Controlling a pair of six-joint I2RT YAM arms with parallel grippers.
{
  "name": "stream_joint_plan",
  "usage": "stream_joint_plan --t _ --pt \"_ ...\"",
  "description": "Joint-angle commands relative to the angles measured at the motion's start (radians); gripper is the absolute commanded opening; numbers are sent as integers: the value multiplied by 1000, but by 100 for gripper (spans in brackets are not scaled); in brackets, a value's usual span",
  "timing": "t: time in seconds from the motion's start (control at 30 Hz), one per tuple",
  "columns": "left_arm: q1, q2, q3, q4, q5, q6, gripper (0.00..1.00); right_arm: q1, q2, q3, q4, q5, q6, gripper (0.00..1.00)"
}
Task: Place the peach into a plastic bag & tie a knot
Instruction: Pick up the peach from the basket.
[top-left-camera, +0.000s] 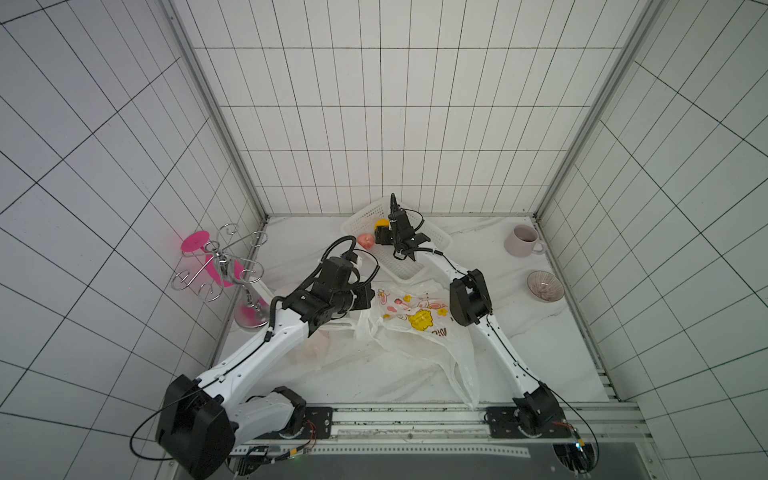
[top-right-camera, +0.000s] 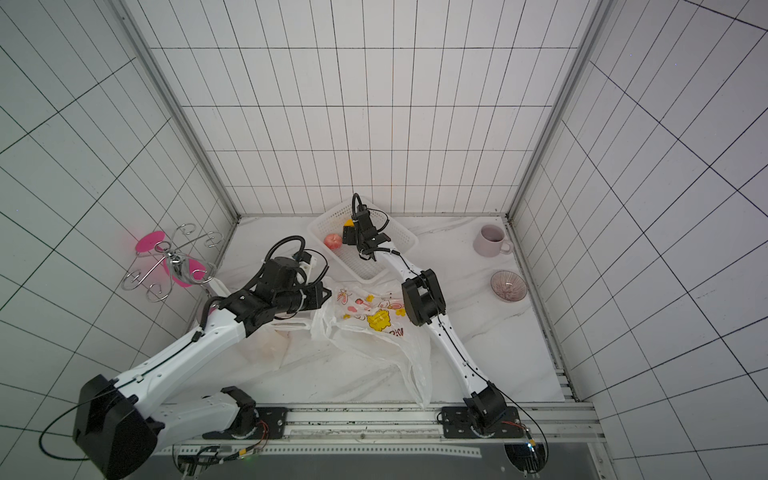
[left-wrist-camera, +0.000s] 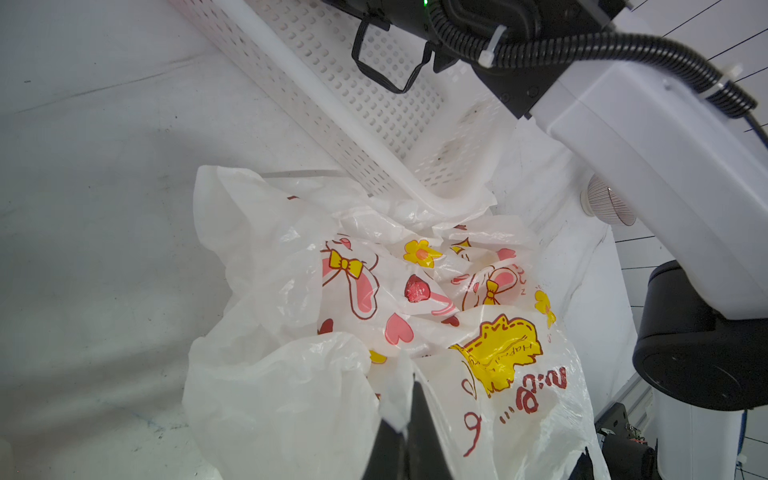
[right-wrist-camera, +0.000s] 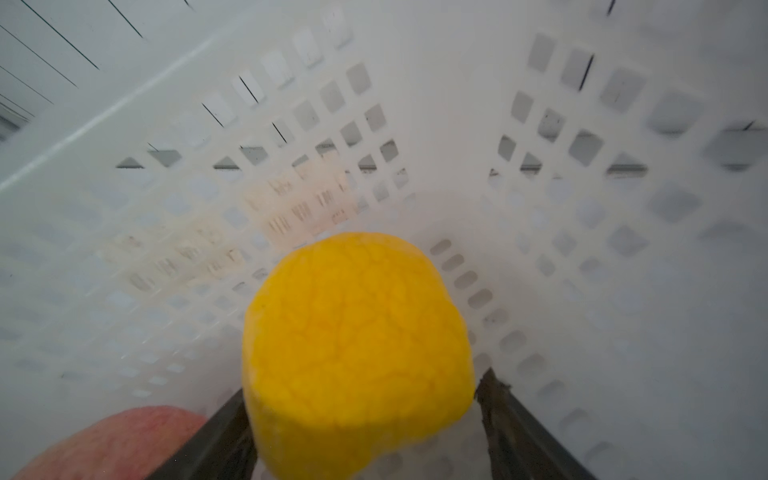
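Right wrist view: my right fingers (right-wrist-camera: 220, 440) straddle yellow fruit (right-wrist-camera: 357, 353) in the basket (right-wrist-camera: 582, 232), grip unclear, peach (right-wrist-camera: 108, 444) alongside. My left fingers (left-wrist-camera: 419, 449) pinch the bag (left-wrist-camera: 282, 395), likely steadying it.

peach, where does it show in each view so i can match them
In a top view: peach in the white basket, left of the yellow fruit.
In a top view: same spot in the basket.
Left wrist: not in it.
Right wrist: pink edge beside the yellow fruit.
Shared landmark: the perforated basket, in all four.
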Motion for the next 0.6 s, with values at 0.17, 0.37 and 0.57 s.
stream_joint_plan --t 0.17,0.37,0.57 --pt "-3 6 16 -6 -13 7 0 9 47 101 179 62 40 70" --pt "-4 -18 16 -23 -21 9 0 -7 14 42 185 60 37 50" --pt "-3 -39 16 -23 -18 8 0 -13 -216 -296 353 8 33 43"
